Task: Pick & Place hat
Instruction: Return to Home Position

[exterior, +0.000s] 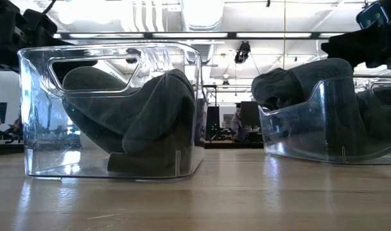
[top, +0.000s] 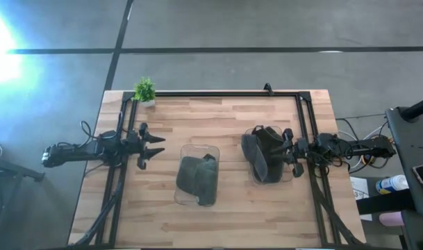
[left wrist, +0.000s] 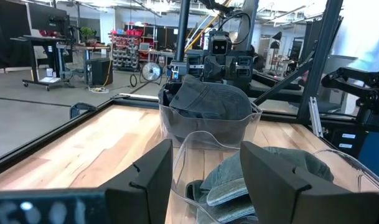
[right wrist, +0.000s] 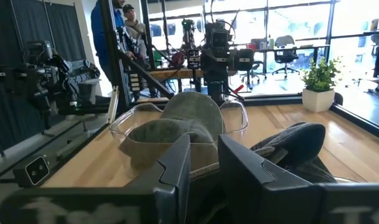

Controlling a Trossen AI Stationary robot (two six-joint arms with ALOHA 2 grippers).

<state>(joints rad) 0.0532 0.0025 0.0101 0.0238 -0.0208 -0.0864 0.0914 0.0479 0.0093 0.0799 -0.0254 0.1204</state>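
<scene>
Two clear bins stand on the wooden table. The left bin (top: 197, 147) holds a grey-green hat (top: 196, 177) (exterior: 137, 115), lying crumpled on the bin's floor. The right bin (top: 254, 132) (exterior: 298, 128) holds a second dark hat (top: 263, 156) (exterior: 311, 77) that bulges above its rim. My left gripper (top: 158, 146) (left wrist: 206, 149) is open, level, left of the left bin and apart from it. My right gripper (top: 285, 149) (right wrist: 203, 146) is at the right bin's right side, its fingers nearly together on the hat. My right gripper holds the dark hat by its right-hand edge (exterior: 339, 64), pinched between the two fingers, which come from the table's right side above the bin's rim. The fingers hide the spot itself. The hat's left end (exterior: 278, 86) sags over the bin's left rim, and its body stays inside.
A small potted plant (top: 144, 90) stands at the table's far left corner. Black frame rails run along the table's left, right and far edges. Bare wood lies between the two bins and along the near edge. People stand in the room beyond (right wrist: 114, 25).
</scene>
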